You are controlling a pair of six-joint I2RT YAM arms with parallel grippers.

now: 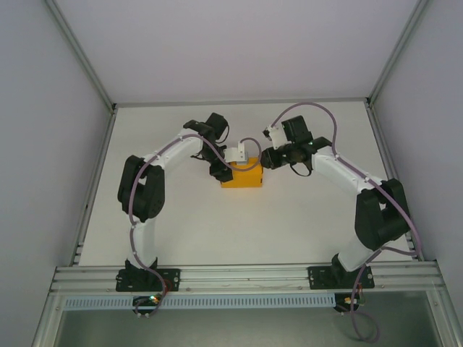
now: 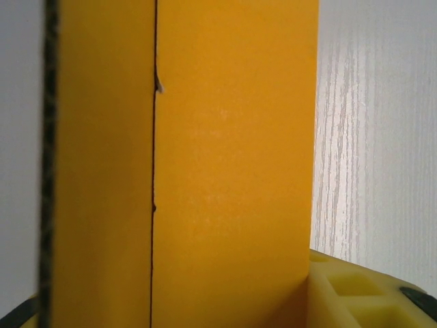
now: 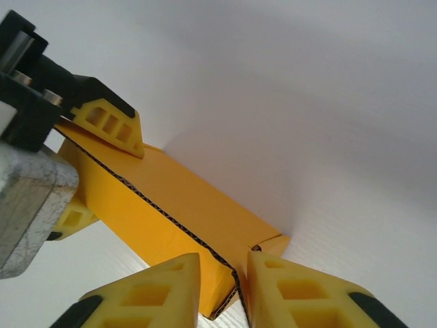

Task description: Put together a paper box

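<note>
The paper box (image 1: 242,176) is a small orange rectangular box held above the white table between the two arms. My left gripper (image 1: 219,170) is around its left end. In the right wrist view one left finger (image 3: 109,123) lies on top of the box and the other shows beneath it. In the left wrist view the box (image 2: 232,171) is very close, with one yellow finger (image 2: 355,294) at the lower right. My right gripper (image 3: 222,263) is at the box's (image 3: 177,198) right corner, its fingers close together with the corrugated card edge between them.
The white table (image 1: 217,231) is ringed by pale walls, with an aluminium rail (image 1: 246,276) along the near edge where both arm bases are bolted. Cables loop over the arms above the box.
</note>
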